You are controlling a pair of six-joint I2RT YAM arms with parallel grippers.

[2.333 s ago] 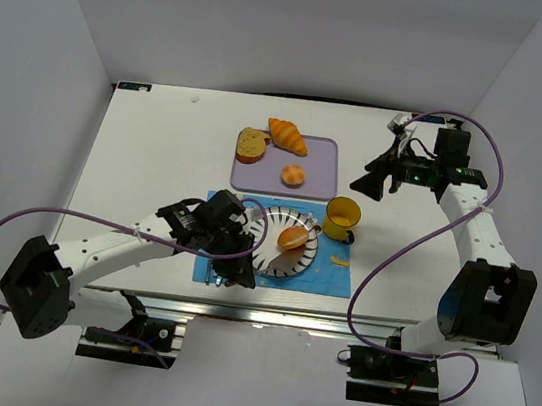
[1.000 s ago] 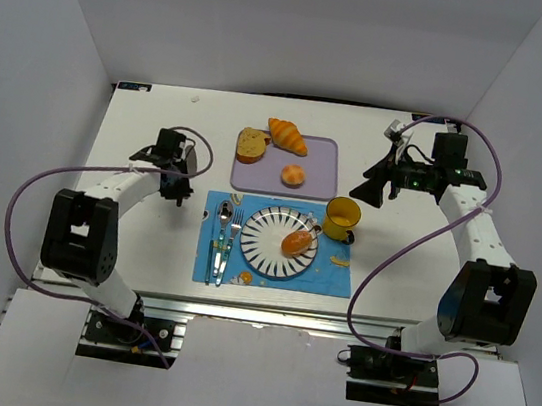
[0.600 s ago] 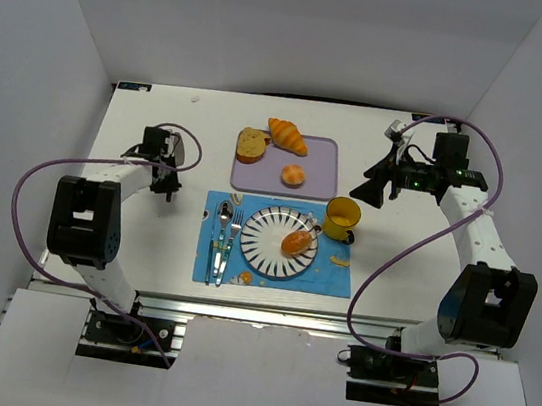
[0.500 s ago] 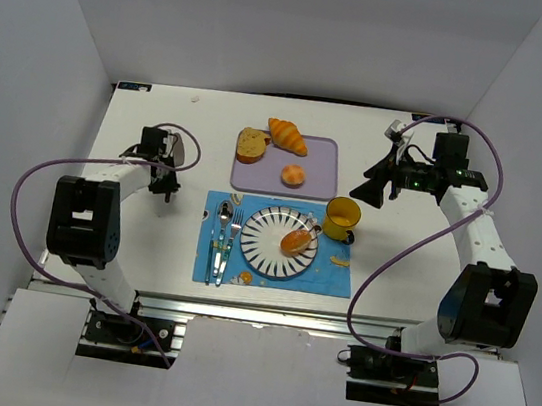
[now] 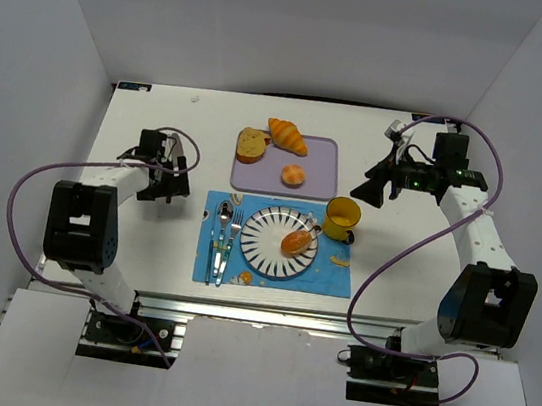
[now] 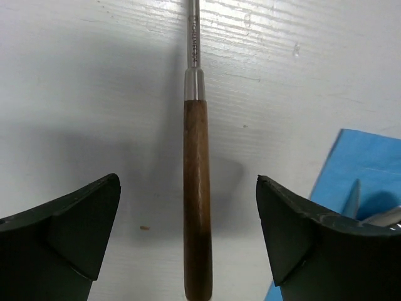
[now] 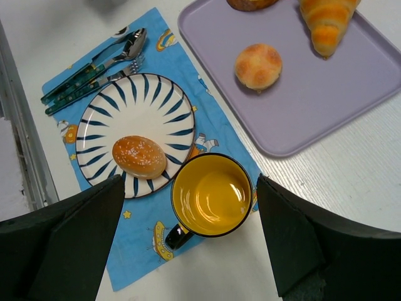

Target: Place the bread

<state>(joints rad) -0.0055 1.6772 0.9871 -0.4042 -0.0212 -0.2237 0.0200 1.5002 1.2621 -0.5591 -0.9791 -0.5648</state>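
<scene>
The bread (image 5: 295,240), a small oval golden-brown roll, lies on the blue-striped plate (image 5: 257,247) near the table's front; the right wrist view shows the bread (image 7: 139,156) on the plate (image 7: 125,106) too. My left gripper (image 5: 166,184) is at the left of the table, far from the bread, and stands open. In its wrist view the left gripper (image 6: 187,185) straddles a wooden-handled utensil (image 6: 197,144) lying flat on the table, untouched. My right gripper (image 5: 366,188) hovers open above the yellow mug (image 7: 212,194), holding nothing.
A purple tray (image 5: 322,160) at the back carries a round bun (image 5: 293,175), a croissant (image 5: 288,135) and a bread slice (image 5: 251,143). The plate sits on a blue placemat (image 5: 331,277) with a spoon and fork (image 5: 222,237) at its left and the mug (image 5: 342,216) at its right.
The left arm has drawn back from the plate to the left side of the table. Its gripper, shut a second ago, has opened over the wooden-handled utensil. The right arm has stayed put.
</scene>
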